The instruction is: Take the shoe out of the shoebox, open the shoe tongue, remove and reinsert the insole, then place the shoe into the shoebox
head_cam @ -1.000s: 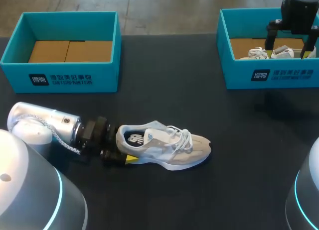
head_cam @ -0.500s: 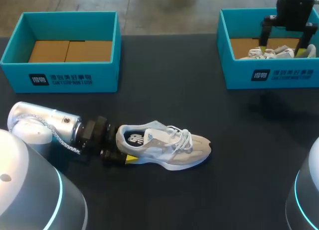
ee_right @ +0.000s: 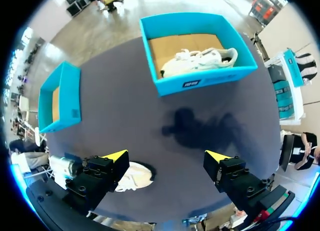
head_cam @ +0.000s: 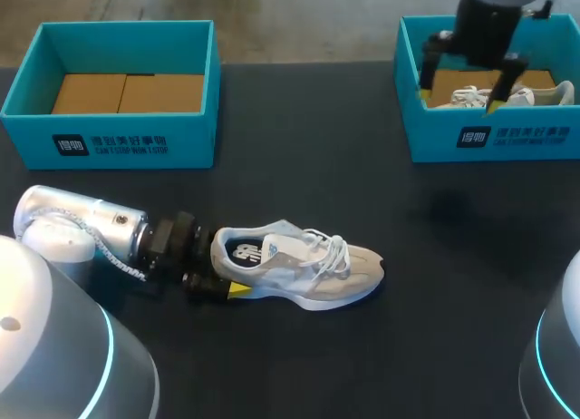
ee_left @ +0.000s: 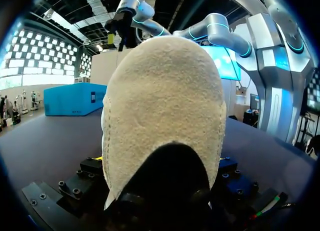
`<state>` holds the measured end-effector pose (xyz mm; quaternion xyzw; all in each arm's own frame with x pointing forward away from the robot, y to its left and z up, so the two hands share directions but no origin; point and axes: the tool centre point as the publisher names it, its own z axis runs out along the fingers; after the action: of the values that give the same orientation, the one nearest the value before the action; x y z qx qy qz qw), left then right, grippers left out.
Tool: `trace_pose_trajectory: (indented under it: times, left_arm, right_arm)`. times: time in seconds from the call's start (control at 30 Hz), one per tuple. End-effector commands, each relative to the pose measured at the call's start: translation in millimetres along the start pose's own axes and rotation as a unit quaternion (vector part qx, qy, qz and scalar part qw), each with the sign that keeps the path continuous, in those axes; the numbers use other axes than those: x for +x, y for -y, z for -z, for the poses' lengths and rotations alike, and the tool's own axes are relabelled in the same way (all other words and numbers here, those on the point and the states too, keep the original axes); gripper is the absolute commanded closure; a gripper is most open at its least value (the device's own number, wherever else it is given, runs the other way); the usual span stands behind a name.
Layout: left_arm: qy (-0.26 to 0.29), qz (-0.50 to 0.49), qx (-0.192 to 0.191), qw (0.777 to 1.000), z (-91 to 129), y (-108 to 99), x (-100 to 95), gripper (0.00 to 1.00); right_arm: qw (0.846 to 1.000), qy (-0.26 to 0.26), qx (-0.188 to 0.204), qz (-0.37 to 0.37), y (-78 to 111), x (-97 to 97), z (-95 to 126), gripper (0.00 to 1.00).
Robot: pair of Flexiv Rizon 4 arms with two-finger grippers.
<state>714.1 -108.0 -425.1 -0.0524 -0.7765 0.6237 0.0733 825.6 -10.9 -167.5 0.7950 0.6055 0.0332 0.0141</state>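
Note:
A grey and beige sneaker [head_cam: 304, 263] lies on its sole on the dark table [head_cam: 362, 192], toe to the right. My left gripper [head_cam: 223, 267] is at its heel, one yellow-tipped finger on each side, shut on the sneaker. The left wrist view is filled by the suede heel [ee_left: 165, 111] between the fingers. My right gripper [head_cam: 459, 98] hangs open and empty high over the left part of the right shoebox [head_cam: 489, 136]. In the right wrist view its gripper [ee_right: 166, 156] looks down on the sneaker [ee_right: 136, 176] and both boxes.
A second white shoe [head_cam: 497, 96] lies in the right shoebox [ee_right: 200, 81]. The left shoebox [head_cam: 118, 138] at the back left shows only its cardboard floor; it is also in the right wrist view [ee_right: 59, 98]. Bare tabletop lies between the boxes.
My right arm has risen and moved left from over the right box's far right part to its left part, staying open. The left arm and the sneaker have not moved.

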Motion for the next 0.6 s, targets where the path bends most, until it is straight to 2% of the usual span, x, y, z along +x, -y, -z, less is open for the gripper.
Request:
trace_pose_trajectory:
  times: [0.03,0.3,0.6]
  left_arm:
    - [0.000,0.000,0.000,1.000,1.1,-4.2,-1.3,1.00]
    - [0.000,0.000,0.000,1.000,1.1,-4.2,-1.3,1.00]
    - [0.000,0.000,0.000,1.000,1.1,-4.2,-1.3,1.00]
  right_arm:
    - [1.000,0.004,0.005,-0.013,13.9,32.6,-12.6,0.00]
    - [0.999,-0.004,0.011,-0.043,47.5,70.9,-20.1,0.00]
    - [0.996,-0.016,0.019,-0.082,80.9,80.3,-23.6,0.00]
